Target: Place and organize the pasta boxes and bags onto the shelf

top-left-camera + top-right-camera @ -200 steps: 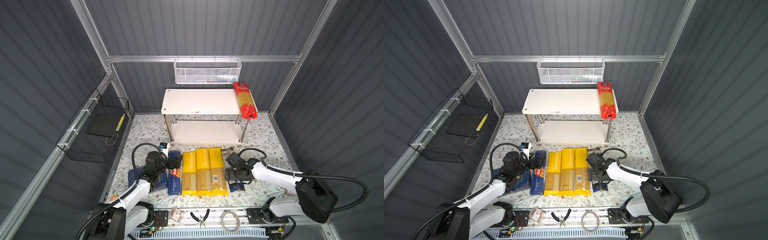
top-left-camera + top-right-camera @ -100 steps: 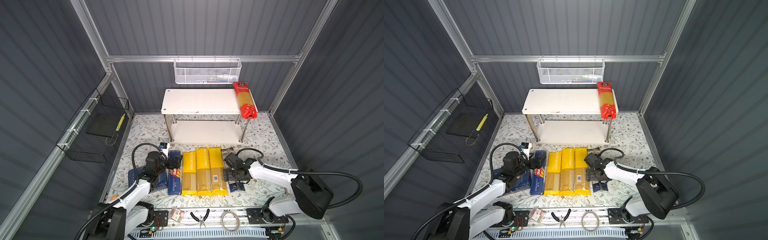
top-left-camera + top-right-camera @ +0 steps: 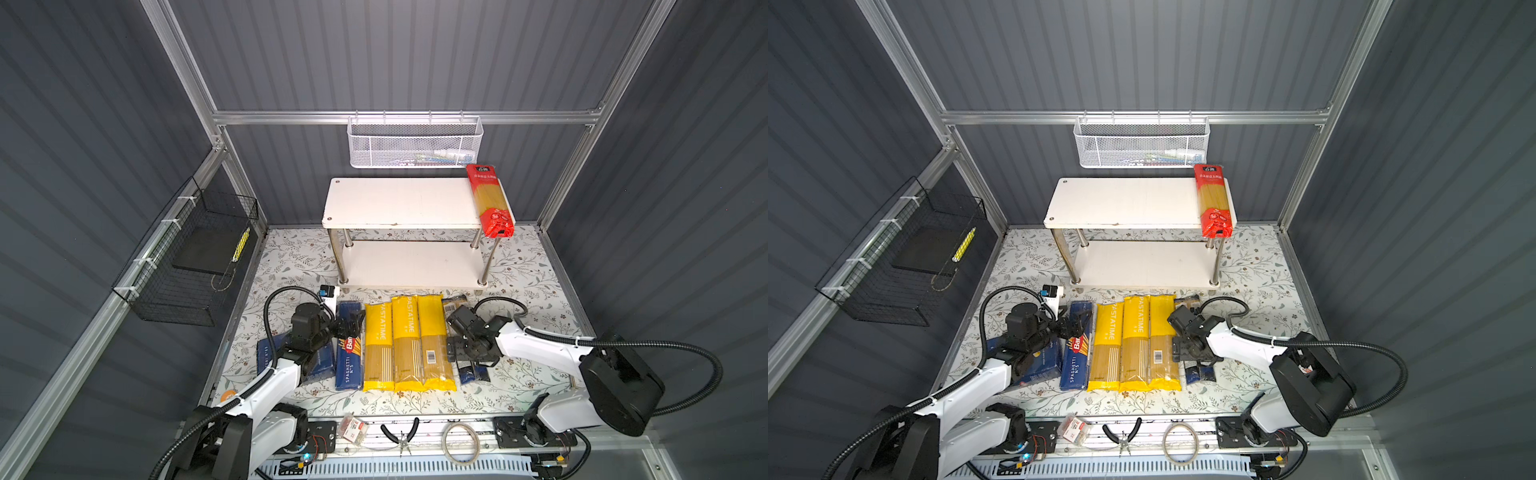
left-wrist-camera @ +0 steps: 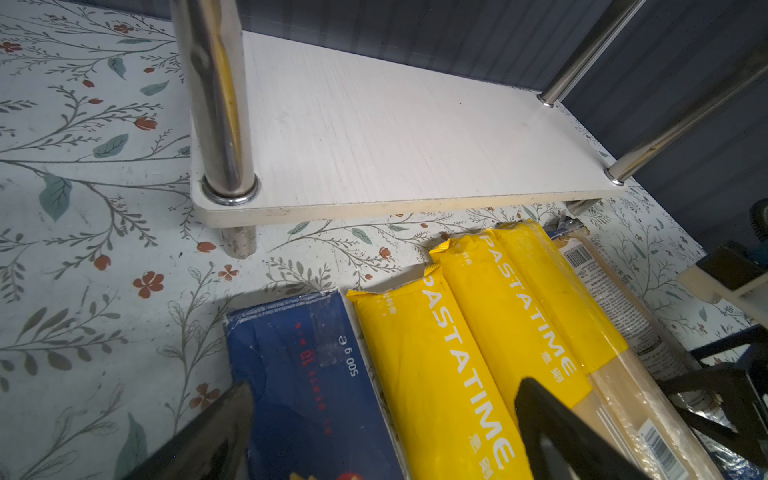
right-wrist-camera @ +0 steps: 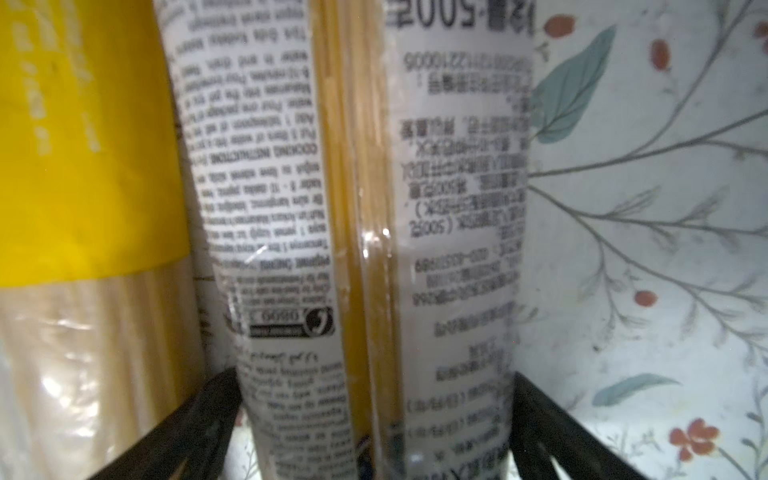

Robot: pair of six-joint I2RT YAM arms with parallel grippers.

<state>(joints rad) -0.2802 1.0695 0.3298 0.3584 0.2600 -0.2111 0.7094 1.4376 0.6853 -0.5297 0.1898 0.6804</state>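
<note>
One red bag (image 3: 488, 200), apparently overhanging shelf (image 3: 399, 203) front edge

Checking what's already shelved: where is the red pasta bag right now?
In both top views the red bag lies at the right end of the shelf's top board, its near end overhanging the front edge, just below the white basket.

shelf (image 3: 399, 203): white boards, chrome legs. red bag (image 3: 489, 199), right of centre: red film, clear middle window. yellow bags (image 3: 405, 332), frame centre: yellow tops, clear lower halves. blue boxes (image 3: 348, 365), lower left: dark blue. worktop (image 3: 291, 257): pale, green-leaf and red-flower print.
</note>
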